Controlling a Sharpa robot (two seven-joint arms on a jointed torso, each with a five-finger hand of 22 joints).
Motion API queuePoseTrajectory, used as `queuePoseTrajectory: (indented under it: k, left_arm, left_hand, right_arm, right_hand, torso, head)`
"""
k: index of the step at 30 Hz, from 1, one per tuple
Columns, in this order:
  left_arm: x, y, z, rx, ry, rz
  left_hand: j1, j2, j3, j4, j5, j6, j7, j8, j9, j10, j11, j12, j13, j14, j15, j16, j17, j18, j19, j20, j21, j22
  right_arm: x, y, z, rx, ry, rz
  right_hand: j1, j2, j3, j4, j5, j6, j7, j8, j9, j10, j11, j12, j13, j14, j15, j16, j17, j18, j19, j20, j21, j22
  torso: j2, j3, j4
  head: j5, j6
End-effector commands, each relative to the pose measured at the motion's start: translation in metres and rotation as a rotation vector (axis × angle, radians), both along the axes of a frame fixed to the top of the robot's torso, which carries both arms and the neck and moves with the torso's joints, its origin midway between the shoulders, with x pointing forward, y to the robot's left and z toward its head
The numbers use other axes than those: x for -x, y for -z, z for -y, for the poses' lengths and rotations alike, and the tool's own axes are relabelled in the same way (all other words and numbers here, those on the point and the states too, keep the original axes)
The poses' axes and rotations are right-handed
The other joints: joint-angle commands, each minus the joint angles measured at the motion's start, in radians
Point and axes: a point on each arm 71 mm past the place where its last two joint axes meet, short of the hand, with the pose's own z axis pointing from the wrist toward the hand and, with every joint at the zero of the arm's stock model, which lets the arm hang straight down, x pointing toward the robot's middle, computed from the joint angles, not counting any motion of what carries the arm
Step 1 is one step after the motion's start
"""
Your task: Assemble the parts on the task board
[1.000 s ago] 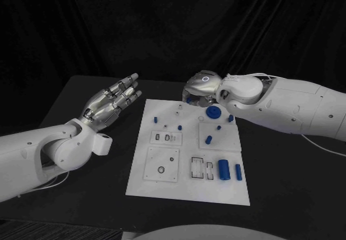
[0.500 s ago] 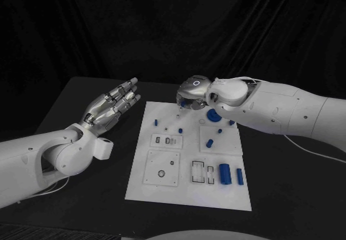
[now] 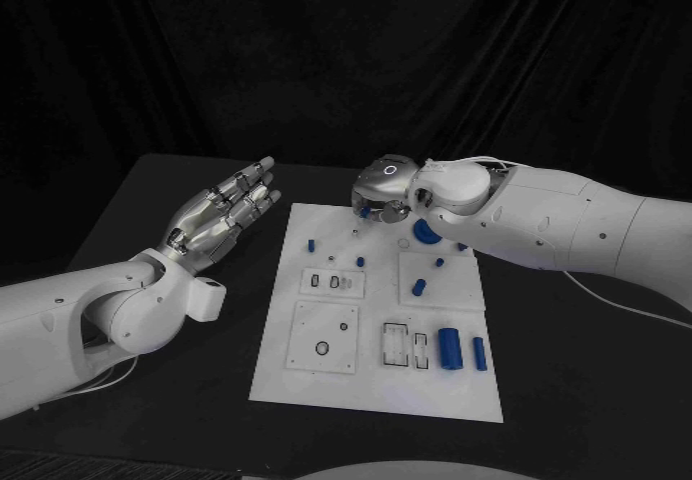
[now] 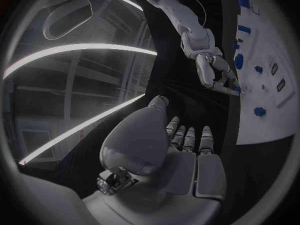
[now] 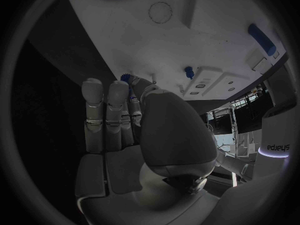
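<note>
The white task board (image 3: pixel 325 385) lies in the middle of the black table. On it are a blue round gear (image 3: pixel 426 233), small blue pegs (image 3: pixel 312 241) and two blue cylinders (image 3: pixel 450 346). My right hand (image 3: pixel 387 195) hovers over the board's far edge, fingers pointing down. It pinches a small blue part (image 5: pixel 126 77) between thumb and a finger, just above the board (image 5: pixel 187 30). That part also shows below my right hand (image 4: pixel 212 72) in the left wrist view. My left hand (image 3: pixel 224 210) is raised left of the board, flat, fingers apart, holding nothing.
Recessed slots and outlined squares (image 3: pixel 325 335) mark the board's near half. Black tabletop (image 3: pixel 159 200) surrounds the board on every side. My right forearm (image 3: pixel 577 230) spans the space above the table's far right.
My right hand has moved a little to the left along the board's far edge, still holding the small blue part. My left hand has barely moved.
</note>
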Motion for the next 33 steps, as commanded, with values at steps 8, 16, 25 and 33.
queuePoseTrajectory:
  k: [8,16,25,33]
  left_arm:
    - [0.0008,-0.0062,0.0033,0.05,0.023,0.059]
    - [-0.0001,-0.0051,0.0042,0.042,0.024,0.048]
    - [-0.0013,-0.004,0.0042,0.034,0.022,0.041]
    - [-0.0021,-0.0032,0.0038,0.025,0.018,0.033]
  left_hand:
    - [0.023,-0.001,0.015,-0.002,0.006,-0.001,0.009,0.004,0.0,0.0,0.013,0.007,0.001,-0.002,0.017,-0.004,-0.002,0.018,-0.002,0.016,-0.006,-0.001]
    - [0.037,-0.001,0.027,-0.005,0.008,0.008,0.02,0.007,0.002,-0.001,0.022,0.011,0.001,-0.002,0.031,-0.004,-0.002,0.018,-0.001,0.033,-0.005,0.0]
    - [0.042,0.001,0.034,-0.006,0.011,0.01,0.024,0.008,0.002,-0.002,0.026,0.013,0.001,-0.002,0.037,-0.004,-0.002,0.019,-0.001,0.04,-0.004,0.0]
    - [0.052,0.004,0.046,-0.011,0.013,0.011,0.028,0.009,0.002,-0.002,0.031,0.014,0.001,-0.002,0.043,-0.004,-0.002,0.019,0.0,0.045,-0.004,0.001]
  right_arm:
    - [-0.0014,0.0059,-0.0008,0.009,0.018,-0.011]
    - [-0.0025,0.0109,-0.0009,0.012,0.023,-0.018]
    - [-0.001,0.0124,-0.0034,0.006,0.013,-0.017]
    - [0.0027,0.012,-0.0075,-0.005,-0.003,-0.013]
  right_hand:
    - [-0.001,-0.008,0.008,0.001,-0.004,-0.012,-0.001,-0.007,-0.002,-0.007,-0.004,-0.005,0.001,-0.013,-0.001,-0.008,-0.006,-0.01,-0.01,0.0,0.001,0.002]
    - [-0.001,-0.007,0.01,0.002,-0.004,-0.013,-0.001,-0.008,-0.002,-0.007,-0.003,-0.005,0.001,-0.014,0.0,-0.01,-0.008,-0.01,-0.011,0.0,0.001,0.003]
    - [-0.003,-0.007,0.01,0.003,-0.004,-0.015,-0.001,-0.009,-0.002,-0.007,-0.003,-0.005,0.002,-0.016,0.0,-0.011,-0.009,-0.01,-0.013,0.001,0.0,0.003]
    - [-0.004,-0.009,0.012,0.004,-0.005,-0.022,-0.001,-0.015,-0.004,-0.005,-0.003,-0.004,0.003,-0.02,0.0,-0.015,-0.013,-0.01,-0.017,0.001,-0.002,0.005]
  torso:
    - [0.0,-0.001,-0.0015]
    - [-0.001,-0.0005,-0.0011]
    - [-0.001,-0.0004,-0.0009]
    - [-0.001,-0.0005,-0.0016]
  head:
    - [0.002,-0.002]
    - [0.0,-0.006]
    - [-0.002,-0.009]
    - [-0.001,-0.012]
